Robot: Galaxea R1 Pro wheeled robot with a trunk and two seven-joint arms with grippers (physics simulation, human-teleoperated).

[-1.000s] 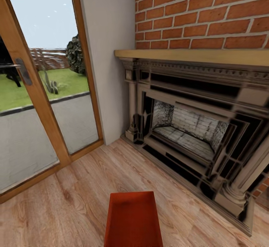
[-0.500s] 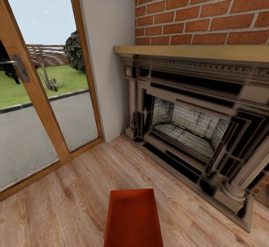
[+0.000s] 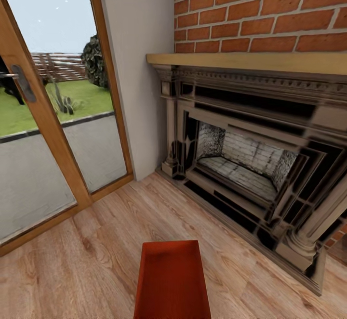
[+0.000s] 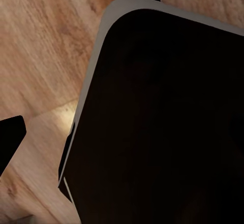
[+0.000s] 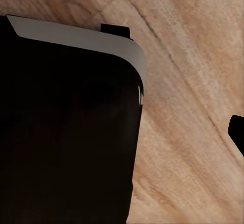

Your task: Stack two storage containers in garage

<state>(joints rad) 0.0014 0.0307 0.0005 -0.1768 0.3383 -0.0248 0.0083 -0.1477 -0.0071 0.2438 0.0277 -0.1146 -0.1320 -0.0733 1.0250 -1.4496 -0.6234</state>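
Clearly an orange-red storage container (image 3: 172, 280) sits low over the wood plank floor (image 3: 86, 261), facing the fireplace (image 3: 250, 164); either gripper's opening cannot be told.

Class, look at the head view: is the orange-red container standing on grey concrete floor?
No, the orange-red container appears over light wood plank floor, near the dark fireplace.

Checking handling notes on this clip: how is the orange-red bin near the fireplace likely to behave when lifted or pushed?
The orange-red bin looks like rigid plastic, so it probably keeps its shape. Lidless and seemingly empty, it is likely light for its size. Its flat rectangular form suggests sliding on the wood plank floor, not rolling.
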